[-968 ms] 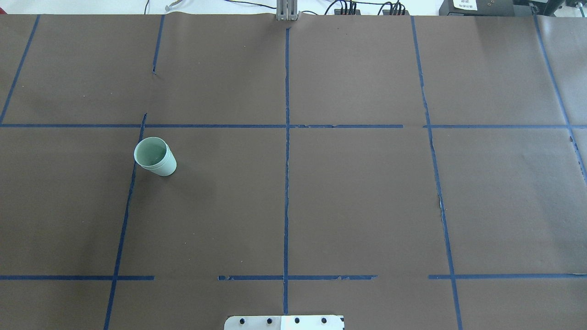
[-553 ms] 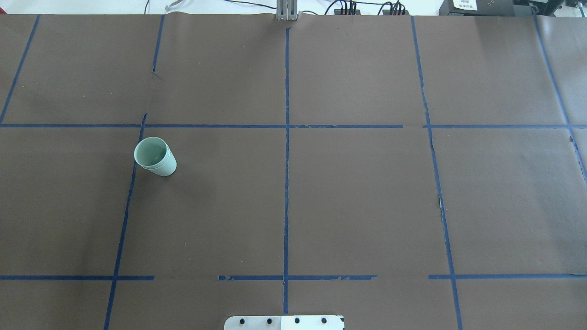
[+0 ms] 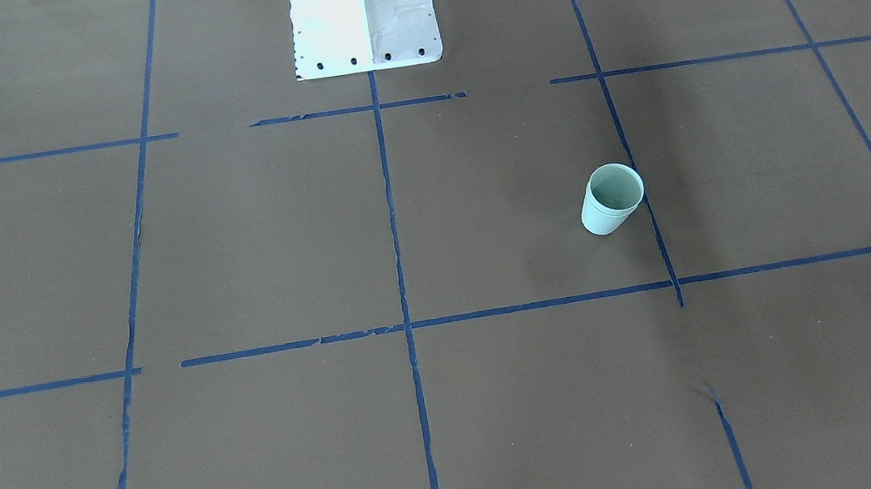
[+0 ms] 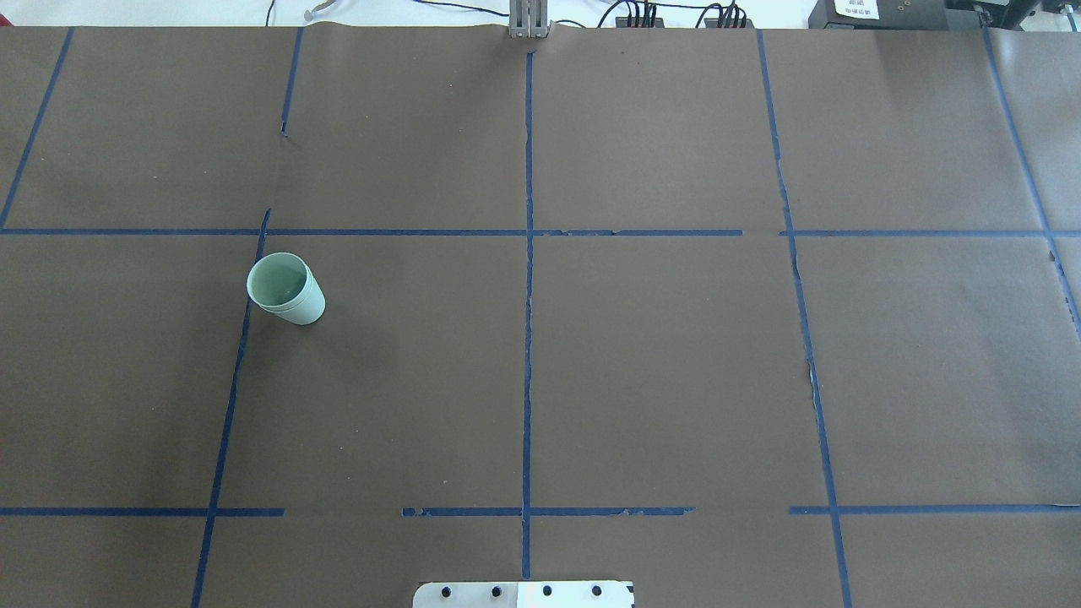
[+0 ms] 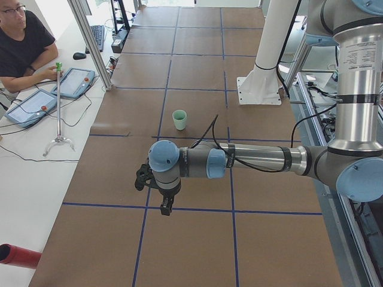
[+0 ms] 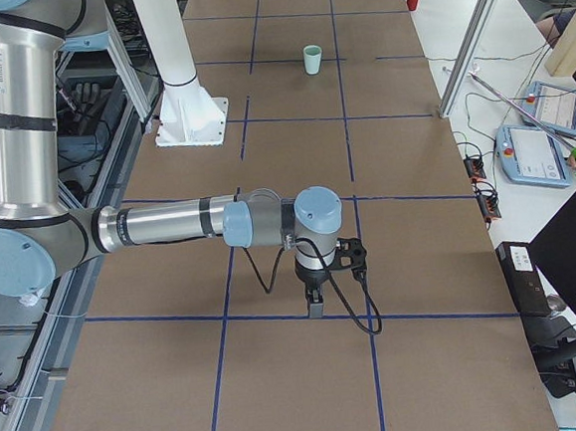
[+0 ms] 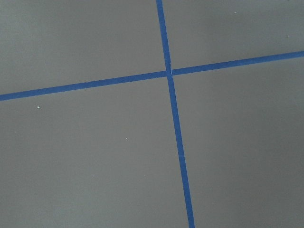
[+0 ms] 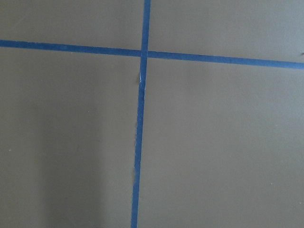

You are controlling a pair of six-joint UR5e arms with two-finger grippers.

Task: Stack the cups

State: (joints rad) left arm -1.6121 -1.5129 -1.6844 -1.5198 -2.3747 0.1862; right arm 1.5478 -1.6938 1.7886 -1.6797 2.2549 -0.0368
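Reference: overhead view, 12 o'clock at the far table edge.

1. Left half. The cups point(image 4: 285, 289) stand as one nested stack, one seated inside the other, upright and mouth up, at roughly 9 o'clock from the table point(image 4: 676, 371) centre. A seam around the wall marks the outer cup's rim. The stack stands just beside a lengthwise strip of blue tape point(image 4: 226, 422), on its 3 o'clock side, and at about 5 o'clock from the nearest tape crossing. In the front-facing view the same stack point(image 3: 612, 199) appears right of centre.

2. Centre. The white base plate point(image 4: 524, 594) lies at 6 o'clock, on the middle tape line.

3. Arms. Both show only in the side views.
- The left gripper point(image 5: 164, 207) hangs pointing down over a tape line, well apart from the cups point(image 5: 179, 119). Whether its fingers are released or clenched cannot be told.
- The right gripper point(image 6: 315, 306) hangs likewise above a tape line, far from the cups point(image 6: 312, 59) – finger state cannot be told.

4. Wrist views. Each shows only brown table cover and a tape crossing.

5. An operator point(image 5: 21, 42) sits beside the table in the left side view.
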